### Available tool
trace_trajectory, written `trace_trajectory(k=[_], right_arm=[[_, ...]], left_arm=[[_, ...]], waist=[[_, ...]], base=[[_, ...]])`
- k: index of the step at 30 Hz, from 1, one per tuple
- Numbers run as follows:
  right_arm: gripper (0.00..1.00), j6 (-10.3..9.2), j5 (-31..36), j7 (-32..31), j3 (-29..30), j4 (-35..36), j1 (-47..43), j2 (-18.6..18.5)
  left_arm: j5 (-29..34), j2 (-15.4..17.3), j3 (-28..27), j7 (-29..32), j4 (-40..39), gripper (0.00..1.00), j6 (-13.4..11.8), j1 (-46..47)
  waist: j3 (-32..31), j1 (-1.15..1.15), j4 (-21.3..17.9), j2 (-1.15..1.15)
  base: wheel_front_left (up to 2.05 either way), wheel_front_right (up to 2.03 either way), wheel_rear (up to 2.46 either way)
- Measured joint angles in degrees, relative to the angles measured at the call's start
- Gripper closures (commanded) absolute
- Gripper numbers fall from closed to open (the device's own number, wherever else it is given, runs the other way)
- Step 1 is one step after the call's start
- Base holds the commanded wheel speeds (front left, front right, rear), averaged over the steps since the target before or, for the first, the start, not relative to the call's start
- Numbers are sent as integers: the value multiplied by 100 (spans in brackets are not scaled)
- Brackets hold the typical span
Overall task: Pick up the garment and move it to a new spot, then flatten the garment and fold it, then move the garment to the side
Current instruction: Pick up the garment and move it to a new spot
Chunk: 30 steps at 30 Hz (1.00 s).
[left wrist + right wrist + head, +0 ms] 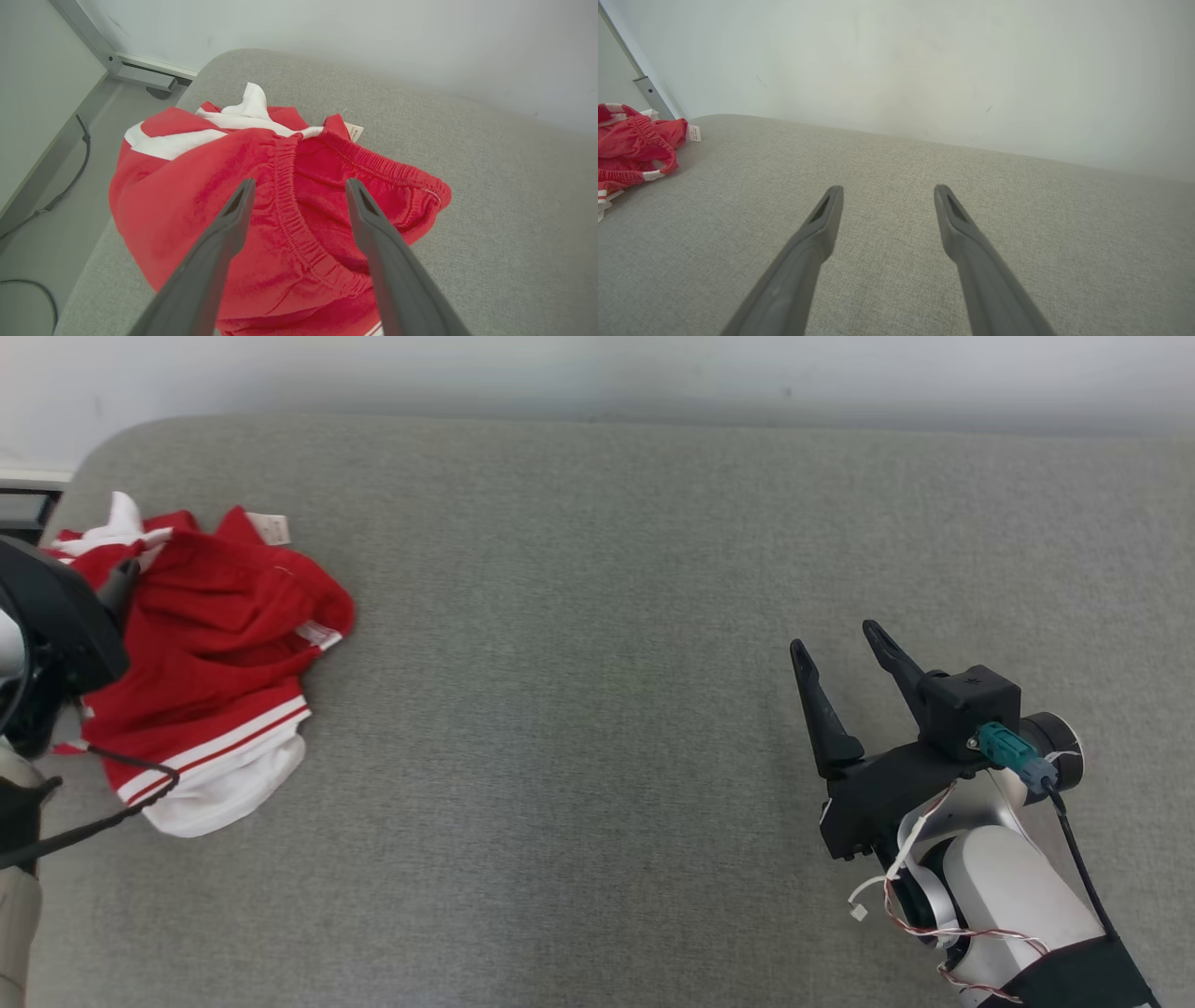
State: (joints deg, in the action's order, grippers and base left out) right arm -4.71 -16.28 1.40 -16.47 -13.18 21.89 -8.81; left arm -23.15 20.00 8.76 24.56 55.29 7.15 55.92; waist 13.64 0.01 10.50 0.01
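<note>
Crumpled red-and-white garment (pixel 215 653) lies bunched at left end of grey worktop (pixel 597 616). Left hand (pixel 299 186) poised over elastic waistband (pixel 289 205), fingers spread, grasping nothing. Right hand (pixel 836 637) well apart at right, likewise released.

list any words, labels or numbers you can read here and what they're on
White tag at the waistband of the red shorts: faint print, too small and blurred to read.
Grey cushion: no words, numbers or signs.
Nothing else readable.
</note>
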Motion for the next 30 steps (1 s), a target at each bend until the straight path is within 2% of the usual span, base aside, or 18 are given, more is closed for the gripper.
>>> trace_trajectory(k=[12,13,14,15,24,30], right_arm=[[0,-8,16,-47,14,7,68,-23],[0,-8,16,-52,13,9,83,-23],[0,-8,18,-94,-3,8,103,-16],[0,-8,19,-93,-14,8,110,-5],[0,-29,19,-96,7,-67,115,-13],[0,-29,3,-75,59,-210,121,29]], left_arm=[[155,71,352,490,705,0,1,97],[162,73,375,517,742,35,1,97],[180,91,390,517,792,77,4,97],[194,123,409,525,850,100,31,96],[210,100,701,360,844,100,37,311],[-1,-242,853,-55,434,100,37,629]], waist=[[252,-1,-253,0],[258,-1,-257,0],[264,-1,-264,0],[267,-1,-276,0],[239,-1,-295,0],[78,-1,-276,0]], base=[[0,0,0],[0,0,0],[0,0,0],[0,0,0],[0,0,0],[0,0,0]])
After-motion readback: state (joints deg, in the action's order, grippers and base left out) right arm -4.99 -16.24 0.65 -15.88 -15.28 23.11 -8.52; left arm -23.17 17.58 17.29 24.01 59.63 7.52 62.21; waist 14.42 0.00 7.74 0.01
